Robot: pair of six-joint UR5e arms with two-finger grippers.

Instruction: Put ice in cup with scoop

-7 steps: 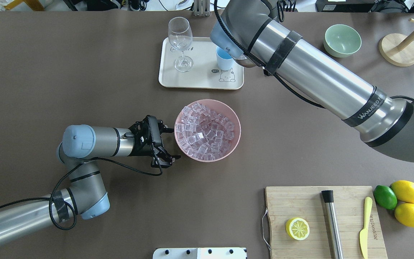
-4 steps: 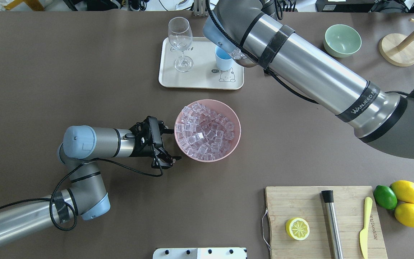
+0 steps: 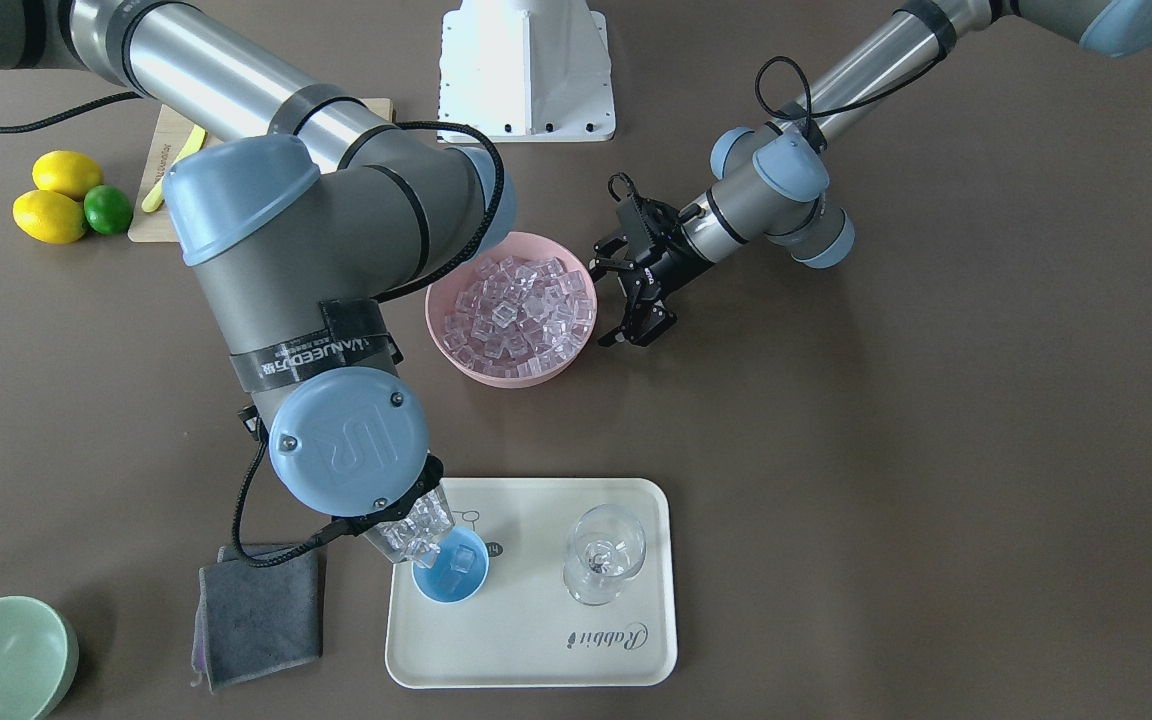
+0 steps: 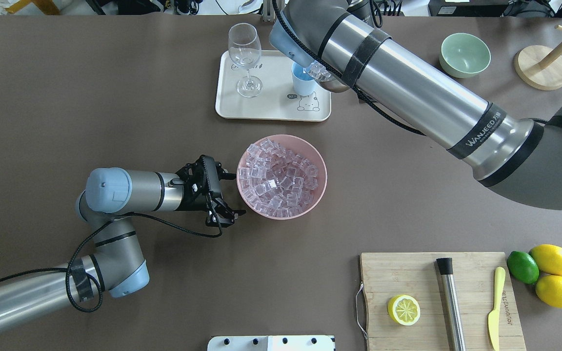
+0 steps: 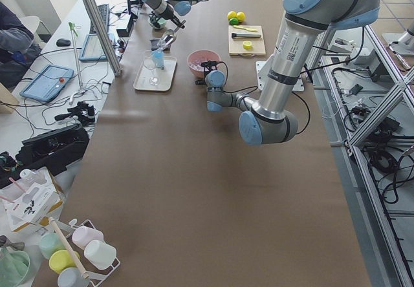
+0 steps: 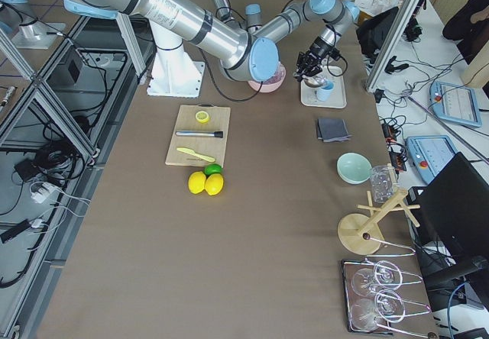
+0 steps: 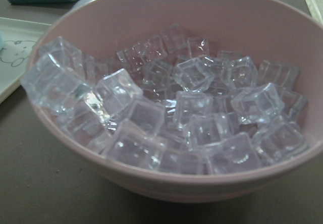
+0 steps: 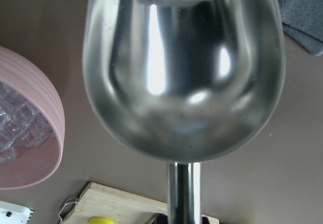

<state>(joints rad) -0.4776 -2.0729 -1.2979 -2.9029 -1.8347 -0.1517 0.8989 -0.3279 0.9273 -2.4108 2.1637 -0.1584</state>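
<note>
We see the right arm reaching over the cream tray (image 3: 536,640), its wrist hiding the right gripper (image 6: 310,63) from the front. The wrist camera shows the steel scoop (image 3: 398,540) with its handle running straight back into the gripper, so we take the jaws as clamped on that handle. The scoop is tilted mouth-down at the rim of the light-blue cup (image 3: 450,566), which stands on the tray beside a stemmed wine glass (image 3: 604,555). Clear ice cubes crowd the scoop's lip, and at least one lies inside the cup. Most of the ice (image 3: 516,310) sits heaped in the pink bowl (image 3: 433,320) mid-table. The left gripper (image 3: 616,300) slants downward just beside that bowl, jaws spread wide and holding nothing, its camera filled by the bowl and cubes. A gray cloth (image 3: 256,610) lies on the table next to the tray.
</note>
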